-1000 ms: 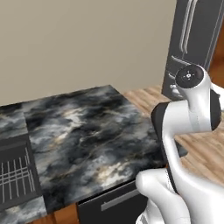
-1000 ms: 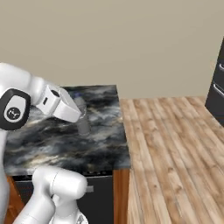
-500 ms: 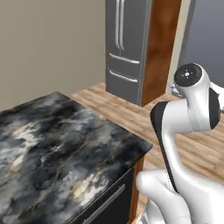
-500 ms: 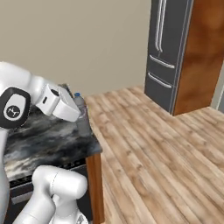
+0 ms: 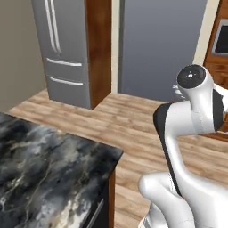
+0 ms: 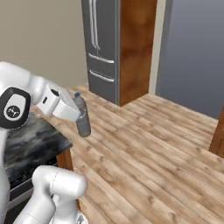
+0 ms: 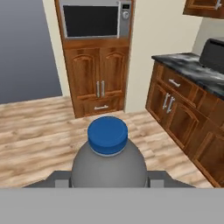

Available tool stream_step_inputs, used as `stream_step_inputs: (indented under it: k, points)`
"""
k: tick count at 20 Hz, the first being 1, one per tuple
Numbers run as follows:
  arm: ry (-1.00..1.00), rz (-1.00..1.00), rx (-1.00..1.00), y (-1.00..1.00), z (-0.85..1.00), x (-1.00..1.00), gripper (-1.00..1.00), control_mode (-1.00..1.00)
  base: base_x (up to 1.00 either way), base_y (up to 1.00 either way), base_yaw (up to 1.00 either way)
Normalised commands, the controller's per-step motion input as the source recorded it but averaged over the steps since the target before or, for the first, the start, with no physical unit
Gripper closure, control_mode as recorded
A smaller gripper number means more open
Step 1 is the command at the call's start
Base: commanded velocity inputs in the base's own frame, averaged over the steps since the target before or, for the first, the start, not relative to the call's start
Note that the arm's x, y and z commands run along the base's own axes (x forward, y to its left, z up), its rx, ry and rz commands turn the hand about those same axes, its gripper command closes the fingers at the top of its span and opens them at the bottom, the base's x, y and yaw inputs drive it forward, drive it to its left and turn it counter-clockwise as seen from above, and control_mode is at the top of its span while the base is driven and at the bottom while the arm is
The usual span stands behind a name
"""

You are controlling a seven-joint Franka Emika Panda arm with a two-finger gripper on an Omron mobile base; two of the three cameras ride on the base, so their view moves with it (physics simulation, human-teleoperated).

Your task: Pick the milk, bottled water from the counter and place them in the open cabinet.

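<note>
One bottle [image 6: 82, 116] is clamped in the claw [image 6: 78, 117], whose two sides are drawn in tight against its body. In the right base view the bottle sits left of centre, upright with a slight lean, its blue cap [image 6: 77, 94] just above the white hand and its lower half hanging free below it, over the wooden floor [image 6: 144, 148] just beyond the corner of the desk [image 6: 33, 142]. The marbled desk lies at the lower left of that frame, and in the left base view it fills the lower left corner, with bare stone showing.

In the hand view the bottle rises from the bottom centre, cap toward the camera, its grey shoulders spreading out to either side between the two dark claw tips at the bottom edge. Beyond it, in the upper part of that frame, stands a tall brown wooden unit [image 7: 97, 83] with a built-in microwave [image 7: 92, 19], and at the right a row of low wooden cupboards [image 7: 188, 122] under another dark stone top.

A steel fridge [image 6: 103, 48] stands at the upper middle of the right base view
</note>
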Motion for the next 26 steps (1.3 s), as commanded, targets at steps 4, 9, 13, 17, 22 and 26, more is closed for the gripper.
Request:
stream_step_inputs:
  k: [4,9,13,17,22,26]
  points:
    - [0.00,0.00,0.00,0.00,0.00,0.00,1.00,1.00,-0.28,-0.01,-0.57]
    - [0.00,0.00,0.00,0.00,0.00,0.00,1.00,1.00,-0.27,-0.09,-0.56]
    - [0.00,0.00,0.00,0.00,0.00,0.00,1.00,1.00,-0.20,-0.24,-0.55]
    - [0.00,0.00,0.00,0.00,0.00,0.00,1.00,1.00,-0.14,-0.32,-0.54]
    - [0.00,0.00,0.00,0.00,0.00,0.00,1.00,1.00,-0.06,-0.31,-0.52]
    - [0.00,0.00,0.00,0.00,0.00,0.00,1.00,1.00,-0.06,-0.37,-0.51]
